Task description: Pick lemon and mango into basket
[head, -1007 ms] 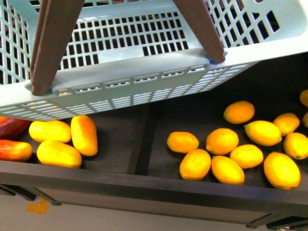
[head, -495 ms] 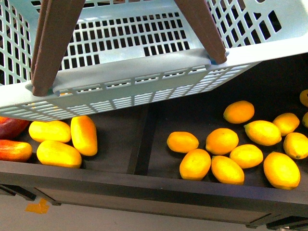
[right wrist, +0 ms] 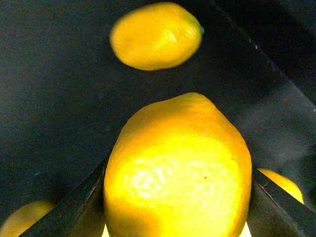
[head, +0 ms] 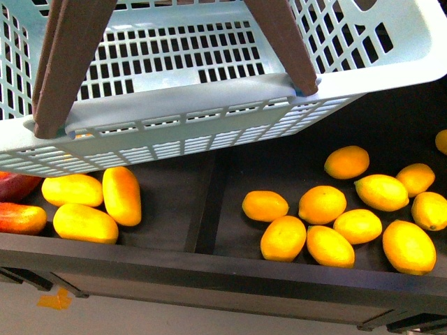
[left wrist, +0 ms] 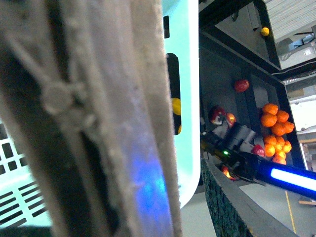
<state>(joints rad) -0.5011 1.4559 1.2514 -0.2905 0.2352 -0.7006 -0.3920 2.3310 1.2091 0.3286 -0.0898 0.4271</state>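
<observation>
One lemon (right wrist: 177,168) is pinched by the right end effector (right wrist: 176,210); the left end effector (left wrist: 219,197) grips the basket's brown handle.

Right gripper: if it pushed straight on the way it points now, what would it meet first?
The lemon sitting between the fingers of the right gripper. Past it is the dark bin floor, then perhaps a second lemon; depth is unclear.

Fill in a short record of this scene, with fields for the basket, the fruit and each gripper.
basket: teal, tilted, raised above the dark shelf
mangoes: in the shelf's left compartment
lemons: loose in the right compartment
right gripper: shut on one lemon
left gripper: holding the basket's brown handle
</observation>
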